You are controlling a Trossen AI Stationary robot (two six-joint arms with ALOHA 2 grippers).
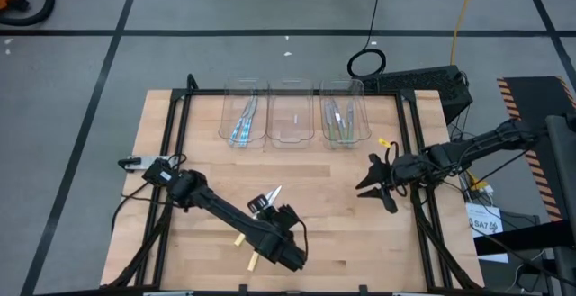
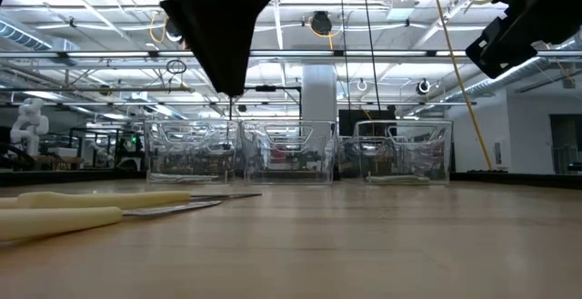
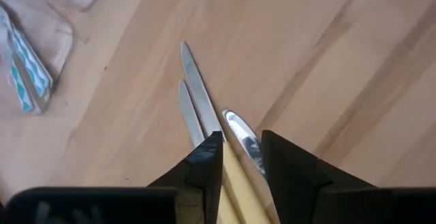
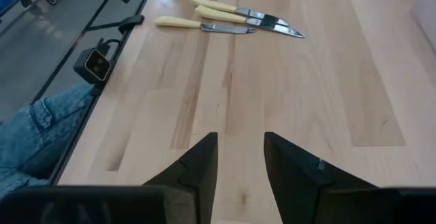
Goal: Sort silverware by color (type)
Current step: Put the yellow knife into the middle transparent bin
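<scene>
Three pieces of silverware with pale yellow handles (image 4: 178, 22) lie side by side on the wooden table near its front edge, handles (image 2: 100, 199) toward the front. My left gripper (image 3: 242, 146) hangs just above them, pointing steeply down, open. In the left wrist view its fingers frame one yellow handle (image 3: 235, 183) behind a knife blade (image 3: 242, 137), beside two other blades (image 3: 193, 81). In the low view its tip (image 2: 232, 90) ends above the table. My right gripper (image 1: 371, 186) is open with nothing in it, in the air at the table's right side.
Three clear bins stand in a row at the far edge: the left bin (image 1: 245, 116) holds blue-handled pieces, the middle bin (image 1: 291, 116) shows nothing inside, and the right bin (image 1: 342, 116) holds green-handled ones. A person's jeans-clad leg (image 4: 34, 129) shows beside the table.
</scene>
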